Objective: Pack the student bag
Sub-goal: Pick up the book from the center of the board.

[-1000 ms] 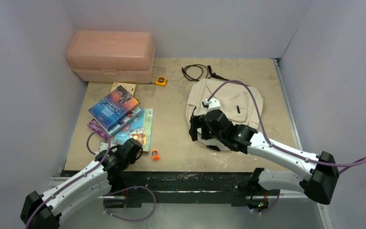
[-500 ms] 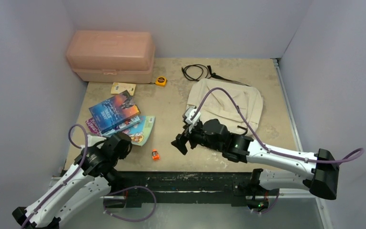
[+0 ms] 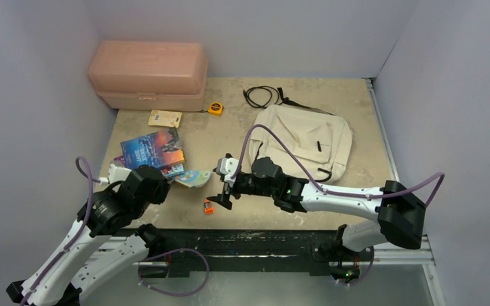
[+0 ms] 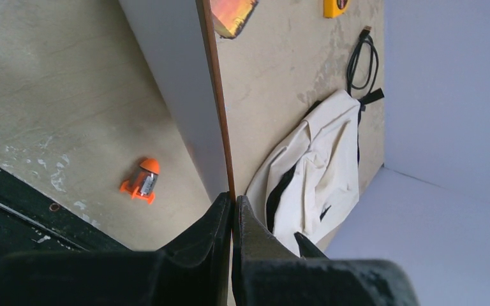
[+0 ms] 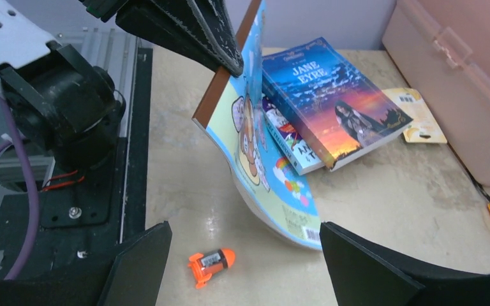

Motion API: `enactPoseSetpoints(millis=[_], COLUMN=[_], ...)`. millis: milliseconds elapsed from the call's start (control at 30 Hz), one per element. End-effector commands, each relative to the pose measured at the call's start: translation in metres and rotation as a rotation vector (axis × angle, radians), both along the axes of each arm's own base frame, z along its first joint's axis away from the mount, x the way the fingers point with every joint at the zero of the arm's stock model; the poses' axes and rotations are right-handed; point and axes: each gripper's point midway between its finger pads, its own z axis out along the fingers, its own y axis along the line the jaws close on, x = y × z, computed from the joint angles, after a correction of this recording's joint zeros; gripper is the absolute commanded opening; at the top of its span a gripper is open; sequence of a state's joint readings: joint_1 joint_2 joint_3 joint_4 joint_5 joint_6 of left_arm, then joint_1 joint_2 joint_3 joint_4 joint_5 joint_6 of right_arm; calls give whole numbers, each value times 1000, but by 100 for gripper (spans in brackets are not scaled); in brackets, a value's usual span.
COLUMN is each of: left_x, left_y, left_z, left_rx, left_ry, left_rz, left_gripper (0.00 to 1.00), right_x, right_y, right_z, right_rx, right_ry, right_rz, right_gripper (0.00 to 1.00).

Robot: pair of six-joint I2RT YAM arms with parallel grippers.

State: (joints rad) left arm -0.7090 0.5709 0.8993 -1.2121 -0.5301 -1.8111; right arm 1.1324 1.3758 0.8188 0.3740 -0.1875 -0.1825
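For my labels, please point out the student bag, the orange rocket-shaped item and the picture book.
student bag [image 3: 306, 131], top view, front panel.
orange rocket-shaped item [image 5: 212, 264], right wrist view, body.
picture book [image 5: 261, 172], right wrist view, front cover.

The left arm [image 3: 111, 204] and right arm [image 3: 344, 196] pair white link shells with black joint housings. A purple cable [image 3: 255, 127] loops along each. The fingers [image 5: 370, 268] are matte black.

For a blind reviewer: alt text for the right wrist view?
The left gripper pinches the raised corner of a thin, bent picture book. Stacked books lie behind it; an orange toy sits before the open right gripper.
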Motion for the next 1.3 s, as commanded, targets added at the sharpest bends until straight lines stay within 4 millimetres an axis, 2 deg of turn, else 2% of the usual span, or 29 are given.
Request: enactPoseSetpoints(millis=[0,100,200,233,300,333,367,433,533,633,767,867,967,1100,1267], left_x=[11,17,22,24,26,27,28,30,25,15,7,-3,-3,-16,-36], left_y=[-21,-35,-49,-56,-66,-70,-73,-82,-107,-124,-126,-133,-140,-155,-160], left_z=[47,69,93,110,124,129,131,137,150,150,142,140,138,137,129], left_rx=[-51,-23,44,72,163,222,278,372,485,580,686,678,656,549,471], left_ry=[-100,-163,-222,-265,-290,-298,-306,-341,-470,-551,-568,-588,-585,-598,-614], left_rz=[-101,-203,-327,-394,-515,-581,-639,-765,-1032,-1280,-1462,-1577,-1612,-1702,-1817], left_gripper=[0,0,0,0,0,0,0,0,0,0,0,0,0,0,0], right_x=[-1,9,12,13,9,2,-5,-14,-10,4,19,19,20,16,12], right_y=[21,24,17,12,-1,-8,-16,-32,-55,-77,-102,-101,-97,-94,-93], right_z=[56,62,74,77,86,90,96,109,114,116,127,131,134,140,126], right_rx=[158,157,156,156,165,203,216,223,184,157,167,150,141,196,187], right_ry=[-101,-100,-104,-105,-111,6,52,69,88,93,94,79,83,121,128], right_rz=[58,12,-22,-37,-48,-68,-70,-63,-137,-189,-186,-162,-145,-130,-114], right_gripper=[91,91,91,91,91,91,91,92,92,92,93,94,94,95,96])
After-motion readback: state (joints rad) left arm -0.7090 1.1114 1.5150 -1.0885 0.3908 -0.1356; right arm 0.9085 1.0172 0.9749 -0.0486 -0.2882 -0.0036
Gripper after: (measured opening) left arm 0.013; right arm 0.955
